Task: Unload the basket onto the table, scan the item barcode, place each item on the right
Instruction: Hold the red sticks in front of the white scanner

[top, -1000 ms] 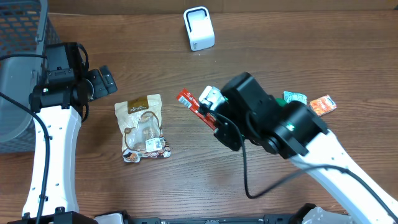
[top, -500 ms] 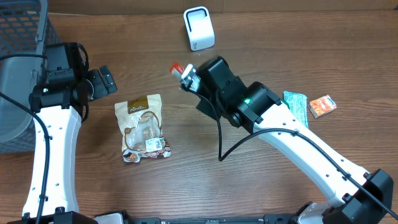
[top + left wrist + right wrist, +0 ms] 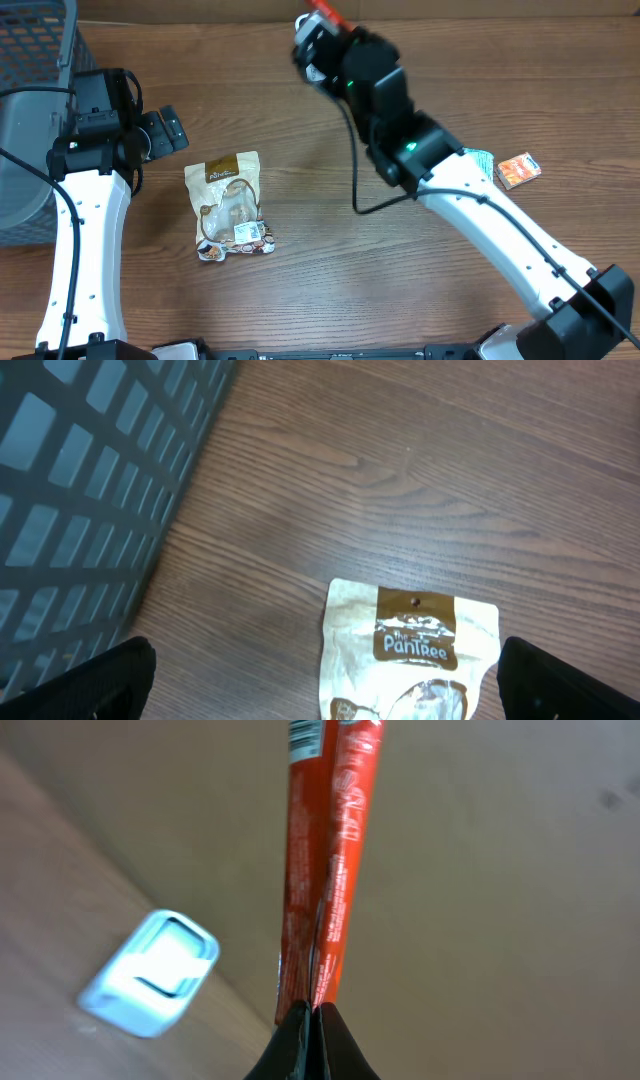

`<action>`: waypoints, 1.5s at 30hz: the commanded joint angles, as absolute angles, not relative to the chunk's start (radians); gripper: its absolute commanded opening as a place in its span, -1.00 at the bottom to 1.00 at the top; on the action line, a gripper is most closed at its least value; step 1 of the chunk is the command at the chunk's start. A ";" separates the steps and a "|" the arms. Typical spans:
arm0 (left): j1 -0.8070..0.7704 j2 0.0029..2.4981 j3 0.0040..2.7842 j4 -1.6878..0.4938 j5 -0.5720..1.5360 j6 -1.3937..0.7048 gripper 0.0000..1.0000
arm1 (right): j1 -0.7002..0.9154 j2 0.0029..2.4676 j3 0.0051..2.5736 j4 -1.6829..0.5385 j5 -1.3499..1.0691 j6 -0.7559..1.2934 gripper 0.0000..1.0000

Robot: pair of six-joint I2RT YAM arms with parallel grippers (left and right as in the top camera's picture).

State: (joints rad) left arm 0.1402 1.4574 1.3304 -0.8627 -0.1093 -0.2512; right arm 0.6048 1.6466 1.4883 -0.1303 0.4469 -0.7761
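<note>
My right gripper [image 3: 316, 28] is stretched to the far edge of the table and is shut on a long red snack packet [image 3: 323, 12]. In the right wrist view the packet [image 3: 330, 850] stands edge-on, straight up from the pinched jaws [image 3: 312, 1020]. The white barcode scanner [image 3: 150, 975] lies blurred on the wood below and to the left. In the overhead view the arm covers most of the scanner. My left gripper [image 3: 166, 131] is open at the left, with a tan Pantree pouch [image 3: 410, 650] on the table below it. The left gripper [image 3: 335, 685] holds nothing.
A dark mesh basket [image 3: 35, 45] stands at the far left [image 3: 80, 480]. The tan pouch [image 3: 232, 205] lies left of centre. A teal packet [image 3: 480, 158] and an orange packet [image 3: 520, 170] lie at the right.
The right arm has carried the red packet from the table's middle up to the far edge, over the scanner. The left arm and the pouch have stayed still.
</note>
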 commanded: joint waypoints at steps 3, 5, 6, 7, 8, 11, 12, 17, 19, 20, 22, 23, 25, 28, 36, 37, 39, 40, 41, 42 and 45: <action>0.144 1.453 1.345 -0.860 -0.114 -0.235 1.00 | 0.526 1.731 1.498 -0.116 0.495 -0.811 -0.92; 0.144 1.453 1.345 -0.860 -0.114 -0.235 1.00 | 0.523 1.764 1.498 -0.099 0.524 -0.818 -0.93; 0.144 1.453 1.345 -0.860 -0.114 -0.235 1.00 | 0.523 1.782 1.498 -0.084 0.542 -0.820 -0.93; 0.144 1.453 1.345 -0.860 -0.114 -0.235 0.99 | 0.523 1.797 1.498 -0.068 0.559 -0.820 -0.93; 0.144 1.453 1.345 -0.860 -0.114 -0.235 1.00 | 0.523 1.815 1.498 -0.049 0.575 -0.820 -0.93; 0.144 1.453 1.345 -0.860 -0.114 -0.235 1.00 | 0.523 1.869 1.498 0.007 0.606 -0.826 -0.93; 0.144 1.453 1.345 -0.860 -0.114 -0.235 1.00 | 0.523 1.887 1.498 0.016 0.609 -0.844 -0.93; 0.144 1.453 1.345 -0.860 -0.114 -0.235 1.00 | 0.523 1.991 1.498 0.058 0.651 -0.958 -0.93; 0.144 1.453 1.345 -0.860 -0.114 -0.235 0.99 | 0.523 2.042 1.498 0.080 0.669 -1.030 -0.93; 0.144 1.453 1.345 -0.860 -0.114 -0.235 0.99 | 0.523 2.067 1.498 0.101 0.691 -1.057 -0.93; 0.144 1.453 1.345 -0.860 -0.114 -0.235 0.99 | 0.524 2.119 1.498 0.160 0.738 -1.111 -0.93; 0.144 1.453 1.345 -0.860 -0.114 -0.235 1.00 | 0.525 2.154 1.498 0.218 0.772 -1.140 -0.93; 0.144 1.453 1.345 -0.860 -0.114 -0.235 1.00 | 0.528 2.187 1.498 0.284 0.799 -1.147 -0.93; 0.144 1.453 1.345 -0.860 -0.114 -0.235 1.00 | 0.533 2.230 1.498 0.381 0.808 -1.163 -0.93; 0.144 1.453 1.345 -0.860 -0.114 -0.235 1.00 | 0.546 2.323 1.498 0.489 0.827 -1.345 -0.93; 0.144 1.453 1.345 -0.860 -0.114 -0.235 1.00 | 0.546 2.331 1.498 0.508 0.825 -1.344 -0.93; 0.144 1.453 1.345 -0.860 -0.114 -0.235 1.00 | 0.546 2.337 1.498 0.538 0.822 -1.344 -0.93; 0.144 1.453 1.345 -0.860 -0.114 -0.235 1.00 | 0.546 2.339 1.498 0.540 0.818 -1.344 -0.93; 0.144 1.453 1.345 -0.860 -0.114 -0.235 0.99 | 0.547 2.340 1.498 0.541 0.812 -1.344 -0.93; 0.144 1.453 1.345 -0.860 -0.114 -0.235 0.99 | 0.547 2.343 1.498 0.540 0.809 -1.344 -0.93; 0.144 1.453 1.345 -0.860 -0.114 -0.235 1.00 | 0.554 2.350 1.498 0.525 0.810 -1.344 -0.92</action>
State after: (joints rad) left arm 0.1402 1.4574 1.3304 -0.8616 -0.1097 -0.2516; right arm 0.5449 2.3341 1.4864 0.5301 0.8085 -1.3346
